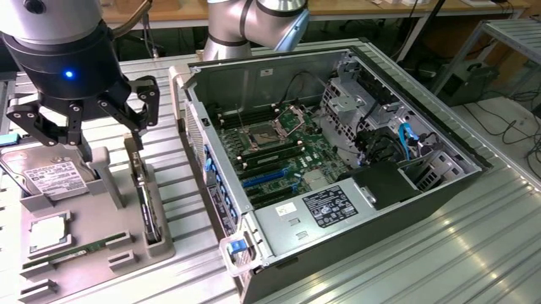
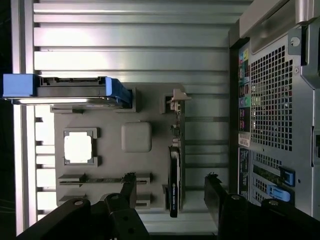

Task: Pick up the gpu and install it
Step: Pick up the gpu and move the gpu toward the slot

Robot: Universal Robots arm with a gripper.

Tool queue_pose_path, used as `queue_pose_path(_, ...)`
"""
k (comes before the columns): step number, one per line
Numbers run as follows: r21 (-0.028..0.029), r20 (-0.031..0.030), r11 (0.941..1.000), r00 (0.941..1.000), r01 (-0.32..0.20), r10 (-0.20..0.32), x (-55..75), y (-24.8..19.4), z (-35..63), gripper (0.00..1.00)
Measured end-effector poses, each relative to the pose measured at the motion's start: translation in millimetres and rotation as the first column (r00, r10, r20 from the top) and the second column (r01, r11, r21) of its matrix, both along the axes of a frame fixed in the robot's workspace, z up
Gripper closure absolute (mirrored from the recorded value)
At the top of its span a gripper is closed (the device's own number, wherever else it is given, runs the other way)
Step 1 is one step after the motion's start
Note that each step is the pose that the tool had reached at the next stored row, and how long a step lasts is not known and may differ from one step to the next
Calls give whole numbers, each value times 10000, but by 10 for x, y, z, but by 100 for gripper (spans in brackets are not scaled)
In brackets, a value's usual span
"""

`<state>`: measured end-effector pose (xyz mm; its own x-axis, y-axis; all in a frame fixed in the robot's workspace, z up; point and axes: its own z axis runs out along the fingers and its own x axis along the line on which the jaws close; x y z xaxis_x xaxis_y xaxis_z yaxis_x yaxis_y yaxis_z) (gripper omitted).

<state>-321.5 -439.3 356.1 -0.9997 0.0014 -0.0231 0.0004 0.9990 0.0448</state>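
The gpu point(image 1: 149, 206) is a thin black card standing on edge in a slot of the grey holder tray point(image 1: 101, 215), with its pale metal bracket at the far end. My gripper point(image 1: 110, 147) hangs open above the tray, over the card's middle, holding nothing. In the wrist view the gpu point(image 2: 173, 187) appears edge-on between my two spread fingers point(image 2: 129, 186), well below them, and the gripper point(image 2: 172, 192) is centred over it. The open computer case point(image 1: 279, 60) stands at the exterior view's right of the tray, its motherboard and blue expansion slots point(image 1: 266, 177) exposed.
The tray also holds a silver hard drive point(image 1: 49, 177) in a blue-handled carrier point(image 2: 60, 90), a square processor point(image 1: 47, 231) and a green memory stick point(image 1: 76, 250). The case's perforated rear panel point(image 2: 280, 100) stands close beside the tray. Everything rests on a ribbed aluminium table point(image 1: 439, 253).
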Motion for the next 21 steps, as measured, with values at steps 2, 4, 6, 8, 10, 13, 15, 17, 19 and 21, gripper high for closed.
queue_pose_path(2, 0, 0, 10000, 10000, 1, -1, 0, 0, -12, 34)
queue_pose_path(4, 1, 0, 10000, 10000, 0, 0, 0, 0, -25, 34)
queue_pose_path(6, 1, 0, 10000, 10000, 0, 0, 0, 0, -37, 34)
queue_pose_path(8, 1, 0, 10000, 10000, 1, -1, 0, 0, -50, 34)
queue_pose_path(10, 2, 1, 10000, 10000, 1, -1, 0, 0, -62, 34)
queue_pose_path(13, 2, 0, 10000, 10000, 1, -1, 0, 0, -79, 34)
queue_pose_path(15, 4, 0, 10000, 10000, 0, 0, 0, 0, -91, 34)
queue_pose_path(17, 4, 0, 10000, 10000, 1, -1, 0, 0, -105, 34)
queue_pose_path(19, 6, 0, 10000, 10000, 1, -1, 0, 0, -121, 34)
queue_pose_path(21, 7, 1, 10000, 10000, 1, -1, 0, 0, -135, 34)
